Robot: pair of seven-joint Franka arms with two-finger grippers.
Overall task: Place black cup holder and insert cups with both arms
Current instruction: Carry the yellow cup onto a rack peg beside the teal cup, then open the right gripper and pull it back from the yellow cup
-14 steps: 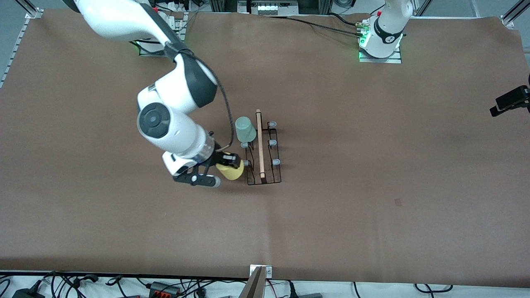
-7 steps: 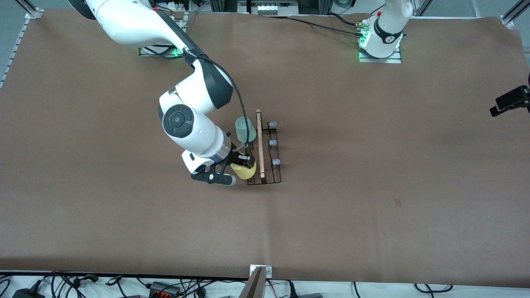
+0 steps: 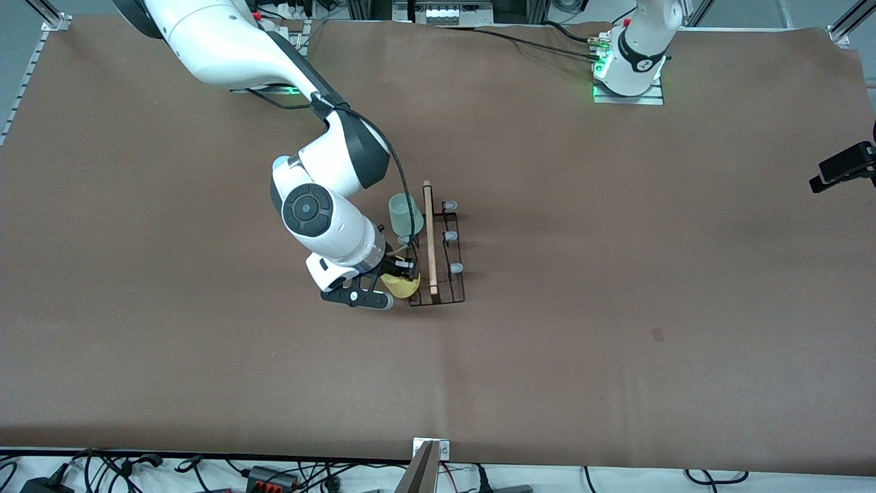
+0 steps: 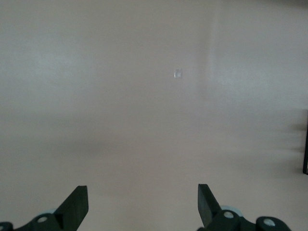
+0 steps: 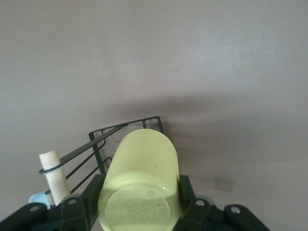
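Observation:
The black cup holder [image 3: 448, 296] stands mid-table with its wooden rod [image 3: 429, 233] along the top. A mint green cup [image 3: 404, 213] sits upside down on a peg on the side toward the right arm's end. My right gripper [image 3: 399, 272] is shut on the yellow cup [image 3: 401, 285] and holds it tilted at the peg of that side nearest the front camera. In the right wrist view the gripper [image 5: 140, 204] clamps the cup [image 5: 144, 159] over the rack's wire [image 5: 126, 129]. My left gripper [image 4: 142, 204] is open and empty over bare table. The light blue cup is out of view.
Three pale-capped pegs [image 3: 449, 237] on the rack's side toward the left arm's end are bare. The left arm's base [image 3: 633, 65] stands at the table's back edge. My black left gripper hangs at that end of the table. Cables lie along the front edge.
My right arm has carried the yellow cup sideways toward the rack, from beside it to against its near peg. The mint green cup and the rack have not moved.

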